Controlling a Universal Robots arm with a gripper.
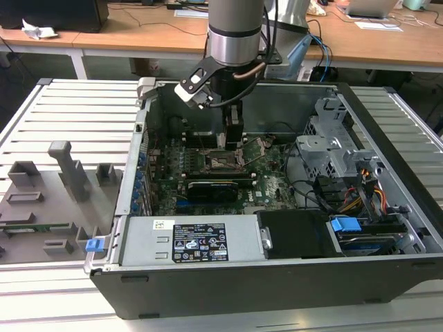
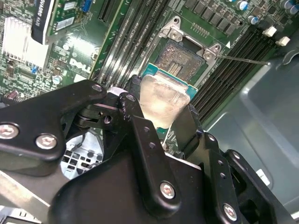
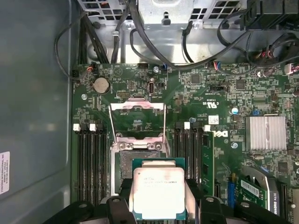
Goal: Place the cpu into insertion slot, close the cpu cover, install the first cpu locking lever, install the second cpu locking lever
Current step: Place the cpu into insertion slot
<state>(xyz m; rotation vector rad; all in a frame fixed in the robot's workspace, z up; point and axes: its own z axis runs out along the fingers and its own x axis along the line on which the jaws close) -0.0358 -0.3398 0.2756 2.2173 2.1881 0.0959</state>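
Observation:
My gripper (image 1: 233, 140) hangs inside the open computer case, shut on the cpu (image 3: 158, 190), a pale silver square chip on a green base. In both wrist views the black fingers (image 2: 139, 122) press on two opposite edges of the cpu (image 2: 163, 99). The chip hovers just above and partly over the insertion slot (image 3: 138, 163), a dark square socket with a metal rim (image 2: 186, 55) on the green motherboard. The cpu cover (image 3: 112, 122), a thin metal frame with a cut-out centre, stands swung open beyond the socket. A thin wire locking lever (image 2: 243, 60) sticks out beside the socket.
Memory slots (image 3: 91, 158) flank the socket on both sides. A black card (image 1: 211, 187), a grey power supply (image 1: 194, 242) and a drive cage with cables (image 1: 339, 162) crowd the case. A grey fixture tray (image 1: 48, 200) lies outside at the exterior view's left.

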